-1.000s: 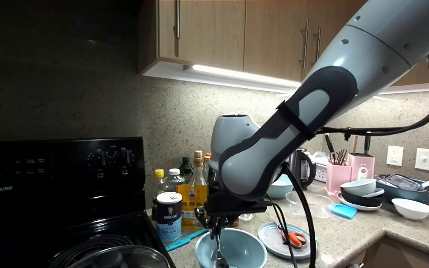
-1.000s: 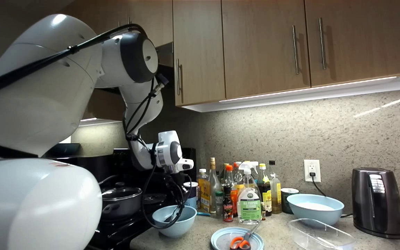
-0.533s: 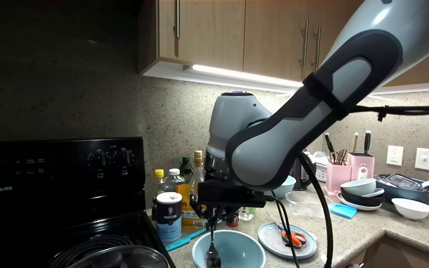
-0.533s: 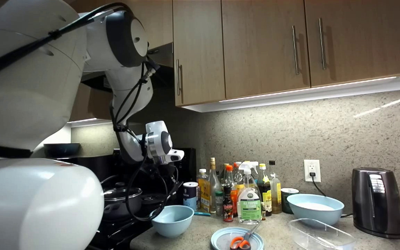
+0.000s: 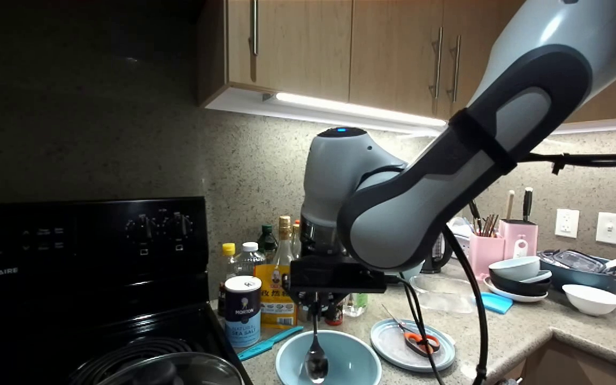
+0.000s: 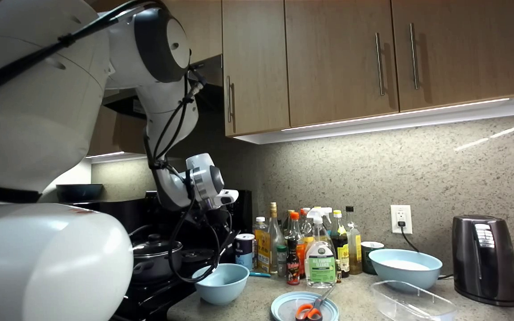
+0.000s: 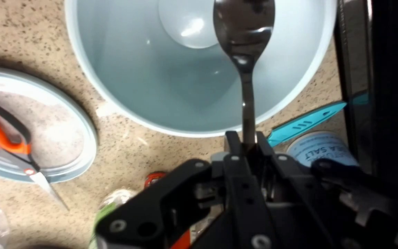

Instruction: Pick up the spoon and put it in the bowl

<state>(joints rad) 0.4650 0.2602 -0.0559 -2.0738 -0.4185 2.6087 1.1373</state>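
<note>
Well, my gripper (image 7: 248, 140) pinches the spoon (image 7: 244, 45) by its handle, presumably so the head hangs down and goes in first; in the wrist view that head is over the wide light blue bowl (image 7: 150, 90), though I can't tell whether it dips below the rim. To the bowl's right in an exterior view, scissors (image 5: 410, 338) lie across a plate (image 5: 391, 343), perhaps parked to leave me working room. As for writing, the stove (image 5: 89, 262) at far left says FRIGIDAIRE, the salt can (image 5: 243, 313) beside it reads MORTON NATURAL SEA SALT, and the yellow packet (image 5: 274, 299) carries Chinese characters. A spray bottle (image 6: 321, 263) in an exterior view reads ALL PURPOSE CLEANER.
</note>
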